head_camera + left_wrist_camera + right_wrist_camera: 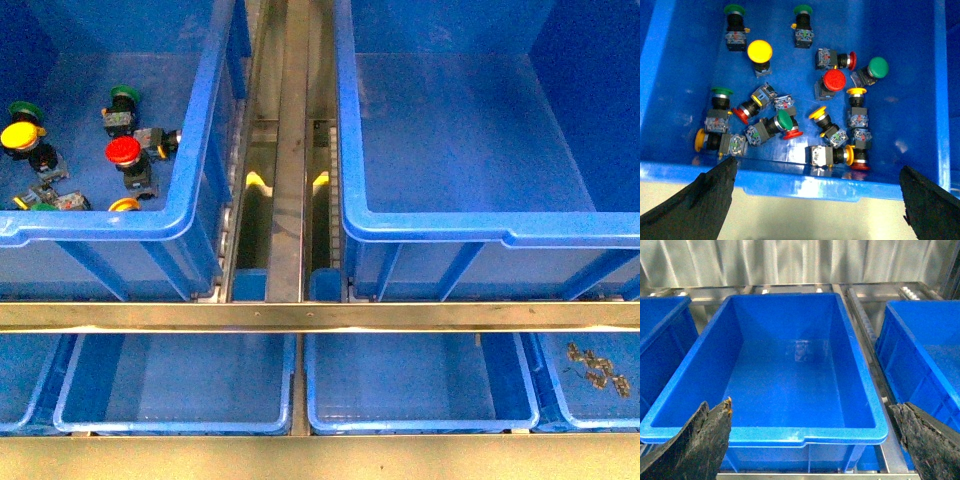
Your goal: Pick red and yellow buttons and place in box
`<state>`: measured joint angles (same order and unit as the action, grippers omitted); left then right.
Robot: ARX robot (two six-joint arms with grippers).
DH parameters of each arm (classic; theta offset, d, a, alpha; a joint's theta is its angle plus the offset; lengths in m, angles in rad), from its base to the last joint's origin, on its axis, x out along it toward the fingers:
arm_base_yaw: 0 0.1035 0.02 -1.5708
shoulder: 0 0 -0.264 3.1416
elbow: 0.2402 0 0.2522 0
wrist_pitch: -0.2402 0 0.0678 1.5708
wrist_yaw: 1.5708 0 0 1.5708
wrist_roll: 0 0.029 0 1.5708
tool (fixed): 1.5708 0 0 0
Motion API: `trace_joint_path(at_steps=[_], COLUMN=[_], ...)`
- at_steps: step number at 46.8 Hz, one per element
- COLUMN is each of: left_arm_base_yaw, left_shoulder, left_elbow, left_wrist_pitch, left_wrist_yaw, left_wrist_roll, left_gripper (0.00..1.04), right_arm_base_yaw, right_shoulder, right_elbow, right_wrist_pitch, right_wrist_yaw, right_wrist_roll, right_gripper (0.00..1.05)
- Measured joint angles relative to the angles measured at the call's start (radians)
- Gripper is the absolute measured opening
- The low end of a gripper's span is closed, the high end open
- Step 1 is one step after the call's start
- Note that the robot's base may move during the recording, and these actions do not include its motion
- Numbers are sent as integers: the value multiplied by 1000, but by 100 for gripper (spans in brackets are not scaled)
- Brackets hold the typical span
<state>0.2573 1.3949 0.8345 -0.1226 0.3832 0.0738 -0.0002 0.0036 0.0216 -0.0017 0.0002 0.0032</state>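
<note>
Several red and yellow buttons lie jumbled in the left blue bin [100, 225], among them a red cap [834, 80] and a yellow cap [760, 51]; the front view also shows a red one [123, 150] and a yellow one [18, 135]. My left gripper [817, 200] hangs open above that bin's near rim [790, 180], holding nothing. The box [480, 228] on the right is a large deep blue bin with a bare floor. My right gripper [815, 440] is open over its near rim [765, 434]. Neither arm shows in the front view.
Green-capped switches [878, 67] lie mixed in with the buttons. A metal channel [290, 150] separates the two bins. A steel rail [300, 316] crosses in front, with shallow blue trays [180, 385] below it. Another blue bin [925, 350] flanks the box.
</note>
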Motion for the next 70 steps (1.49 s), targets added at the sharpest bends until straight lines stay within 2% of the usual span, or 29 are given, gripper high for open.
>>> trace_joint_path(at_steps=[7,24,47,70], left_arm_base_yaw=[-54,-163,-167,-221], left_shoulder=[198,415,651,824], left_elbow=[152,297,487,644], left_wrist_pitch=[-74,-122,-101,-74], left_wrist_yaw=[31,14,-36,-37], left_wrist_roll=[105,261,373,371], left_gripper=[97,97,97,97], right_arm_base_yaw=[0,0,0,0], right_shoulder=[0,0,0,0], right_elbow=[0,0,0,0], right_wrist_pitch=[0,0,0,0], right_wrist_yaw=[0,0,0,0], right_wrist_roll=[0,0,0,0], right_gripper=[99,99,99,99])
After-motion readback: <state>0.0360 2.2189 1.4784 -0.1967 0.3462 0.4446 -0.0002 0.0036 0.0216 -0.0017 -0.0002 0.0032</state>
